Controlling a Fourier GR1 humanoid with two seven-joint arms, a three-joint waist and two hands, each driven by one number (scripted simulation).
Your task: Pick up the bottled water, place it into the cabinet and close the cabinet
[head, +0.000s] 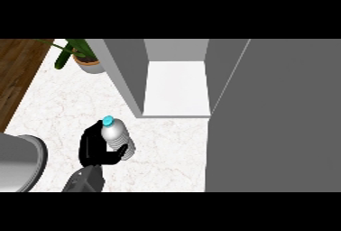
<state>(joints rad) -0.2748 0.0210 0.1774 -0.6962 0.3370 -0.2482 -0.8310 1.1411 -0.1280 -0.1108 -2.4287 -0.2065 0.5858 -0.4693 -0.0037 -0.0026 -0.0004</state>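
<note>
Holding the bottled water in my left hand, I have my fingers and thumb curled round its clear body, so that a small part of its lower half is hidden behind black; its blue cap shows above my hand, tipped toward the upper left, and the bottle leans rather than standing straight; whether its base touches the counter I cannot tell. My grey forearm comes up from the lower edge, well left of the middle. The cabinet stands ahead and to the right of the bottle, close to it — open, with its white shelf floor lit between two grey side walls; its door is swung out toward me and fills the whole right side of the view as a flat grey panel. The counter is pale marble; a potted plant sits at its far left corner, beside the cabinet's left wall, with green leaves spreading over a strip of brown wood. A grey rounded object rests at the left edge, near my forearm — I cannot tell what it is. My right hand does not show anywhere.
</note>
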